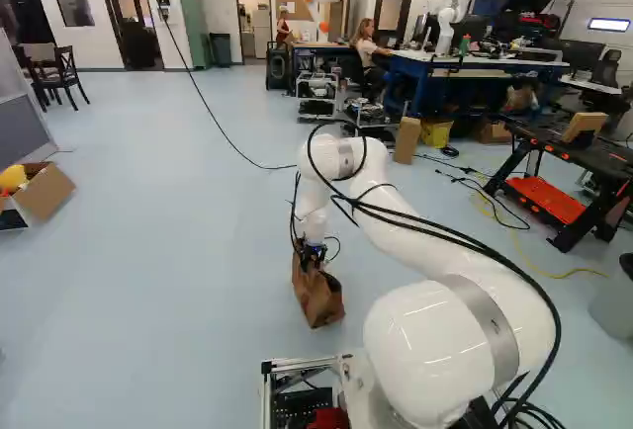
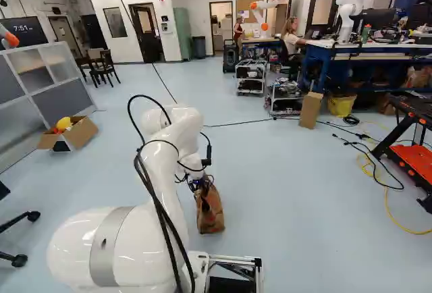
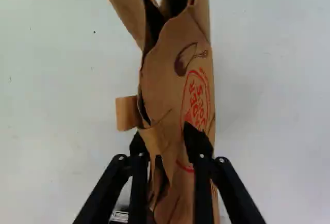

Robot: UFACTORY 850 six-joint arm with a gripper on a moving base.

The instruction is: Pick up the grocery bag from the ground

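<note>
Low over the floor, my gripper [image 1: 313, 250] is at the top of the brown paper grocery bag [image 1: 319, 302] in the left base view. The bag [image 2: 210, 213] stands on the floor beside the base in the right base view. In the wrist view my gripper [image 3: 166, 140] is shut on the bag's upper paper, one finger on each side. The bag [image 3: 175, 79] has a creased, partly gaping top and red print on one face. Its lower part is mostly hidden there.
A cardboard box [image 1: 45, 192] with a yellow thing sits far left. Across the floor [image 1: 178, 251] runs a black cable [image 1: 227, 142]. Workbenches, carts and a black-and-orange stand [image 1: 564, 197] are to the right; another robot [image 1: 455, 4] is on a bench.
</note>
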